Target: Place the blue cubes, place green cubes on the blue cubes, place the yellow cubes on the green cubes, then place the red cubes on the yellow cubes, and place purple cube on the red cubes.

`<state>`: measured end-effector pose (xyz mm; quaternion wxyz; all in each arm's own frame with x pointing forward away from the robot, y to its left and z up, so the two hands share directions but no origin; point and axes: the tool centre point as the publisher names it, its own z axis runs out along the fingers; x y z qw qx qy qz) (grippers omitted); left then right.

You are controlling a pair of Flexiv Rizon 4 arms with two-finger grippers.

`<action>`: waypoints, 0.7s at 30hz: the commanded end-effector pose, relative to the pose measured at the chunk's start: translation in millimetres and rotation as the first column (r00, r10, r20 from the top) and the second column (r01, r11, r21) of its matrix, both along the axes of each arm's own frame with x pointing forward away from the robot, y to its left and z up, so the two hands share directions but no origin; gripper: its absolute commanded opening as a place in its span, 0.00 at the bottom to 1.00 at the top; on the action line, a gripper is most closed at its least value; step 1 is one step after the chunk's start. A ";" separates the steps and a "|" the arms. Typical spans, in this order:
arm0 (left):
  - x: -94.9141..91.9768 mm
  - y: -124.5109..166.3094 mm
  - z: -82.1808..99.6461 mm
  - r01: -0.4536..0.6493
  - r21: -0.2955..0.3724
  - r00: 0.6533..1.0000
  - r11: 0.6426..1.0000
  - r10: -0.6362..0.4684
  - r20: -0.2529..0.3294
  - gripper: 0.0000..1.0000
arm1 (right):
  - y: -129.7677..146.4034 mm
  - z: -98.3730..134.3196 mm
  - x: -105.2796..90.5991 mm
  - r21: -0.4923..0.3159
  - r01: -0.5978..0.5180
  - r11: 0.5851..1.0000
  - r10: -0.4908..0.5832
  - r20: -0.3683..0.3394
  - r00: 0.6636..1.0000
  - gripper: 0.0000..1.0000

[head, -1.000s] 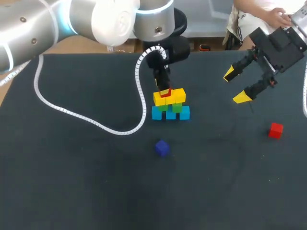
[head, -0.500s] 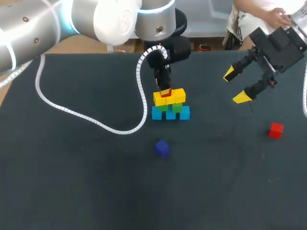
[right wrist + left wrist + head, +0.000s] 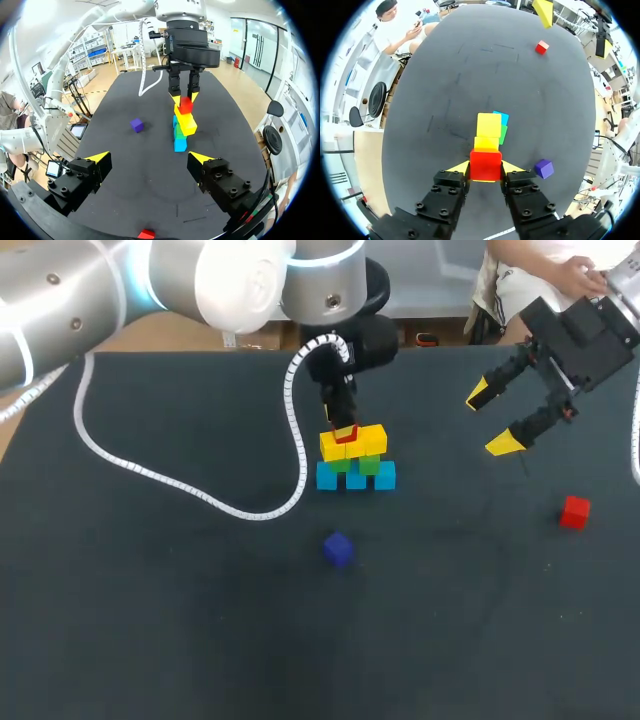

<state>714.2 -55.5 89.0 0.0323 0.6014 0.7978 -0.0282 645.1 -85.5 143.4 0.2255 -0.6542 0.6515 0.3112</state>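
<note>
While clamping the red cube (image 3: 485, 164) in the left gripper (image 3: 486, 170) over the yellow cubes (image 3: 353, 443), risks an off-centre release toppling the stack (image 3: 356, 476) (right gripper (image 3: 492, 420) splayed, well apart).

Smooth, faintly glossy red cube (image 3: 485, 165), plastic by its look; matt, dark, cloth-like surface (image 3: 150, 620); the left arm (image 3: 80, 300) shows polished silver-white shells and a ribbed white plastic cable (image 3: 255, 517).
</note>
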 end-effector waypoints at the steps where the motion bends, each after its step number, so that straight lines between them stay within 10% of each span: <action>1: 3.2 -1.2 0.2 0.000 0.004 1.000 1.000 0.000 -0.008 0.39 | 0.0 -0.4 0.1 0.002 0.000 1.000 0.000 0.001 1.000 1.00; 14: 1.8 0.5 5.2 -0.016 -0.005 1.000 1.000 0.016 0.005 0.61 | 0.0 -0.4 0.1 0.002 0.000 1.000 0.000 0.001 1.000 1.00; 19: -0.8 -1.6 21.4 -0.005 -0.024 0.999 1.000 0.006 0.053 1.00 | 0.0 -0.4 0.1 0.002 0.000 1.000 0.000 0.001 1.000 1.00; 21: -2.8 -3.3 30.0 0.009 -0.036 0.997 0.999 -0.006 0.082 1.00 | 0.0 -0.4 0.1 0.002 0.000 1.000 0.000 0.001 1.000 1.00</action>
